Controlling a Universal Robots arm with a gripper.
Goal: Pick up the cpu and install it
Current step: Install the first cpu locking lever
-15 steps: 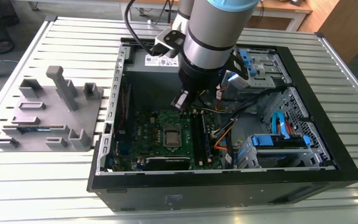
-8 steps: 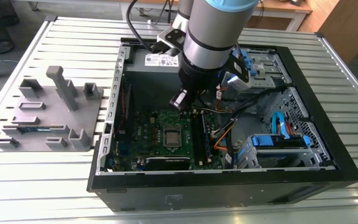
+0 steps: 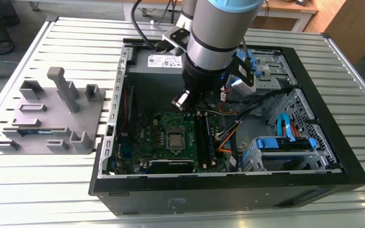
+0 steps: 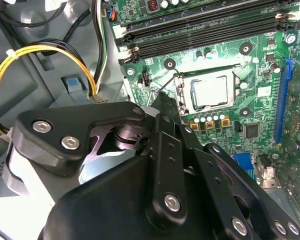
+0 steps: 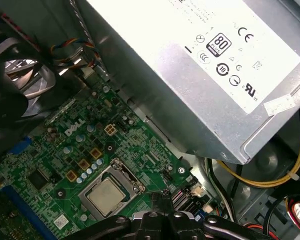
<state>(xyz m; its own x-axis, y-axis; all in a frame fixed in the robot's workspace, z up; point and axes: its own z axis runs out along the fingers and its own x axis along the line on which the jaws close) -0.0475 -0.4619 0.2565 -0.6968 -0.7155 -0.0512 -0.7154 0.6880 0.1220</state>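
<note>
Black fingers closed (holding nothing), above green motherboard, cpu seated in its socket.

One open computer case lies on the slatted table, with one green motherboard inside. One cpu sits in its socket on that board, seen in both wrist views. One grey power supply box stands beside the board. Four black memory slots run side by side in the second wrist view. One grey parts holder rests on the table. One robot arm reaches into the case.
</note>
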